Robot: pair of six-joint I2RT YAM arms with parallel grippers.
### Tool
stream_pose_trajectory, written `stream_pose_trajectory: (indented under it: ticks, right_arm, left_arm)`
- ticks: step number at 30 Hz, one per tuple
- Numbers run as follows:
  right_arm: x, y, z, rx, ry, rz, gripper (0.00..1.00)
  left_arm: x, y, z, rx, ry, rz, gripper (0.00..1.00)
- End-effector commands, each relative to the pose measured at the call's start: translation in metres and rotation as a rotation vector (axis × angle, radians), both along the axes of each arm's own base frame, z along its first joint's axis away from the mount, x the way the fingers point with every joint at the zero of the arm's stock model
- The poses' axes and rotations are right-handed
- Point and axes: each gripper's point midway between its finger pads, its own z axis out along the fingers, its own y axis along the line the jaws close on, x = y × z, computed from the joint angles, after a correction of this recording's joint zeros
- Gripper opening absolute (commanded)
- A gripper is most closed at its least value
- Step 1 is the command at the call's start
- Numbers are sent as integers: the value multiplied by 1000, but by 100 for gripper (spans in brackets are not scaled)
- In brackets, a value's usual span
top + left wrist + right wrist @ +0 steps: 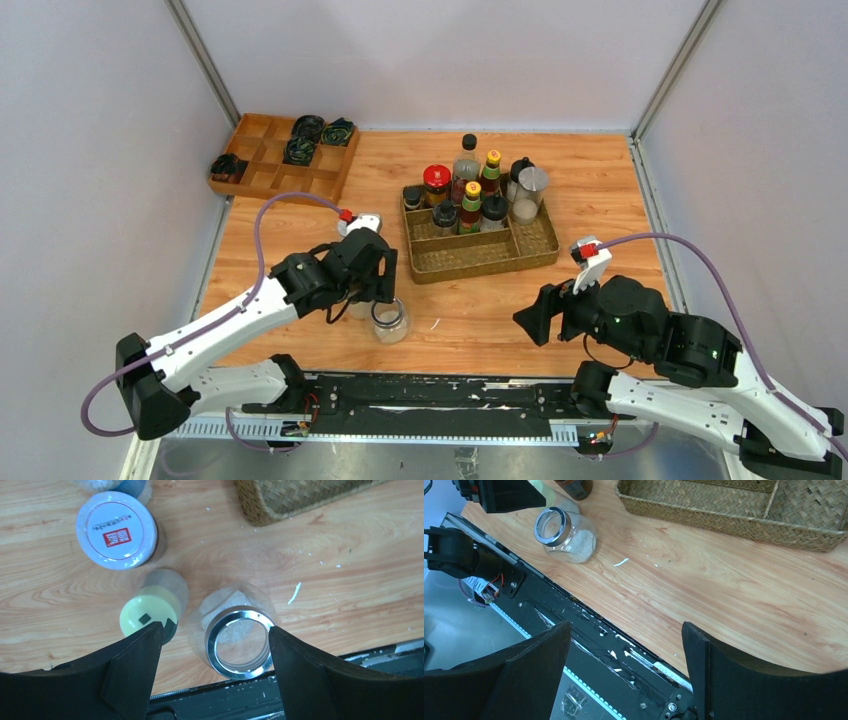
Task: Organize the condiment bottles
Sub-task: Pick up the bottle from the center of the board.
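1. The jar (240,641) stands on the table (600,180) close to its near edge, left of the tray (480,275). It is clear, rounded glass with a bright silver ring at the mouth and pale grains inside. I cannot tell whether the ring holds a lid.
2. The left gripper (216,628) is released, with its black fingers spread to either side of the jar. The right finger is at the silver ring, but I cannot make out contact.
3. A yellow-capped bottle (147,614) stands just beside the jar. The left finger hides part of its cap, and its body is mostly hidden beneath the cap.
4. Beyond it is a white-lidded jar (116,530). Its flat round lid carries a red square mark and print too small for me to read. Another container behind it is cut off by the frame.
5. From overhead, the left gripper covers these neighbours.
6. The other bottles (470,195) stand packed upright in the tray's far compartments, overlapping each other. Their caps are black, red and yellow.
7. The tray is woven and straw-coloured.
8. The right gripper (625,625) hangs spread wide over the near table edge, holding nothing.
9. A wooden box (262,150) in the far left corner holds dark coils (305,135).
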Motion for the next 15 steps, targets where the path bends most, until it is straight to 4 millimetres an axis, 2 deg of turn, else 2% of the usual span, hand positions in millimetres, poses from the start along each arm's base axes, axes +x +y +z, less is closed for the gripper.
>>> stream_pose_trajectory:
  ticks: [1, 5, 15]
  right_arm:
    - [0, -4, -4, -48, -6, 6, 87]
    - [0, 0, -5, -43, -3, 15, 87]
    - [-3, 0, -9, -29, 4, 22, 87]
  left_arm:
    - [-13, -16, -2, 20, 41, -80, 83]
    - [-20, -24, -11, 51, 61, -112, 84]
    - [-23, -22, -32, 104, 106, -107, 86]
